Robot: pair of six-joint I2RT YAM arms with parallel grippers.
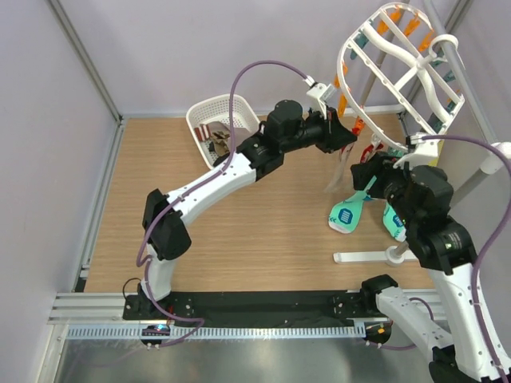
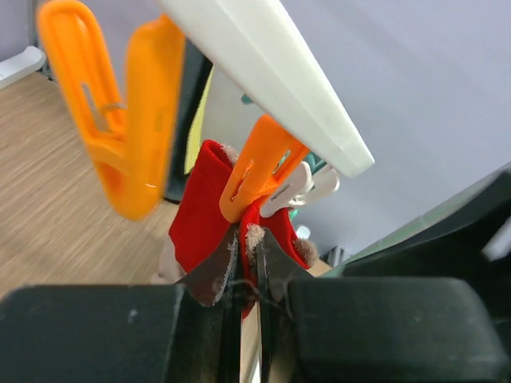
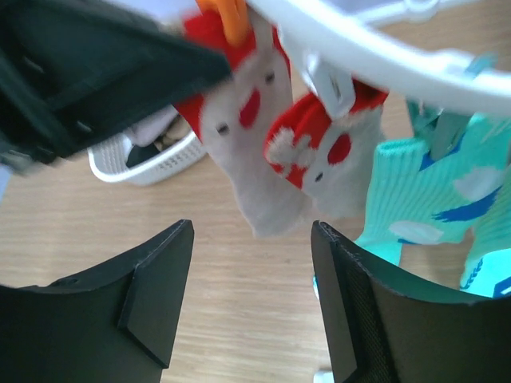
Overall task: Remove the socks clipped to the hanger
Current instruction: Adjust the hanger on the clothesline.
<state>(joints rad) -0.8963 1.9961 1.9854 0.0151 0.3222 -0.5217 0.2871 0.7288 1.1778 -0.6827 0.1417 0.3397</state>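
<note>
The white oval hanger [image 1: 399, 64] stands tilted at the top right, with orange and teal pegs. My left gripper [image 1: 351, 132] is shut on the red cuff of a red-and-beige sock [image 2: 200, 211], just below the orange peg [image 2: 255, 167] that clips it to the hanger rim [image 2: 271, 72]. My right gripper [image 3: 251, 239] is open and empty, below two hanging red-and-beige socks [image 3: 259, 136] [image 3: 327, 152]. A teal sock with white marks [image 3: 423, 199] hangs to their right. Two teal socks [image 1: 347, 214] [image 1: 393, 222] show in the top view.
A white perforated basket [image 1: 219, 124] with dark and checked socks inside stands at the back of the wooden table; it also shows in the right wrist view [image 3: 144, 163]. An empty orange peg [image 2: 128, 120] dangles close to my left gripper. The hanger's white stand base [image 1: 371, 257] lies front right.
</note>
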